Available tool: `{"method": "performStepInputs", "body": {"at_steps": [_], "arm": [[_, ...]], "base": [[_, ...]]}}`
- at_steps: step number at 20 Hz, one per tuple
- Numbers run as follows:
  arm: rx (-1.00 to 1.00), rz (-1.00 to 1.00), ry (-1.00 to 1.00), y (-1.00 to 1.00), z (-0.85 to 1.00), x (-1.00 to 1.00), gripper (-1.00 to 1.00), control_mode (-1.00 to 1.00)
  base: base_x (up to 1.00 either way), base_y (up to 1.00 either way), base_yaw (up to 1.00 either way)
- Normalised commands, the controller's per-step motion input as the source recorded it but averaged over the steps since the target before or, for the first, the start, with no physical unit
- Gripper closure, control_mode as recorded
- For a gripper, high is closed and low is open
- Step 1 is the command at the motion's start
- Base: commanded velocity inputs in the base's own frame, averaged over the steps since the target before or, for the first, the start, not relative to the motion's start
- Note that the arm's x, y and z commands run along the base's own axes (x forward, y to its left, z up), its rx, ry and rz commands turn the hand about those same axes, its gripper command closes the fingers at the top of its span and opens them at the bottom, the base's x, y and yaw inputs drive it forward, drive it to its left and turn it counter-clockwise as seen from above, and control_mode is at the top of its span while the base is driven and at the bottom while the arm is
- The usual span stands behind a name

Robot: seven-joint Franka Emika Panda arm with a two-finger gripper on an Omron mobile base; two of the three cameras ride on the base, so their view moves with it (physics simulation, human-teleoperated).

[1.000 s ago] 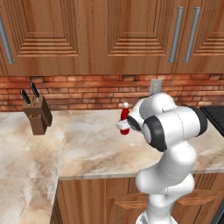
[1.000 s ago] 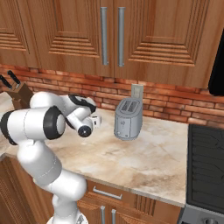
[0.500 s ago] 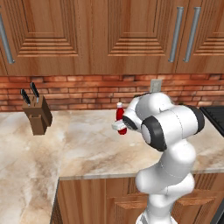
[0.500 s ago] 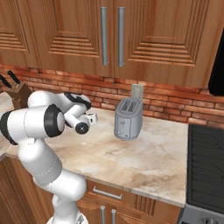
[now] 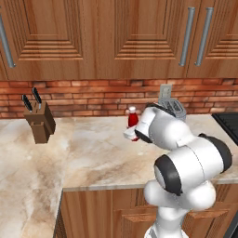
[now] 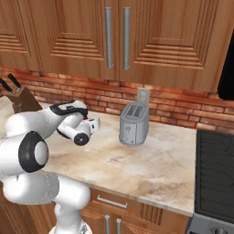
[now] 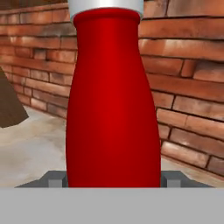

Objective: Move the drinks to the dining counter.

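The slim red bottle with a white cap stands upright on the marbled counter, close to the brick back wall and below the wooden cabinets. The gripper is level with the bottle's lower body. In the hand view the bottle sits between the two fingers, one grey tip at each side of its base, both touching it: the fingers are clamped on the bottle. In the right base view the gripper points toward the wall, and the arm hides the bottle. The silver toaster stands on the counter to the right of the gripper, apart from it. The wooden knife block stands well to the left, near the wall.
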Motion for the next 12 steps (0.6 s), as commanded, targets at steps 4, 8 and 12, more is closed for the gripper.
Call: {"method": "performStepInputs", "body": {"at_steps": [4, 8, 12], "arm": [[0.00, 0.00, 0.00, -0.15, 0.62, -1.00, 1.00, -1.00], [0.02, 0.00, 0.00, -0.37, 0.67, -0.88, 1.00, -1.00], [0.04, 0.00, 0.01, -0.31, 0.68, -0.80, 1.00, -1.00]], "base": [[0.00, 0.00, 0.00], [0.00, 0.00, 0.00], [0.00, 0.00, 0.00]]}}
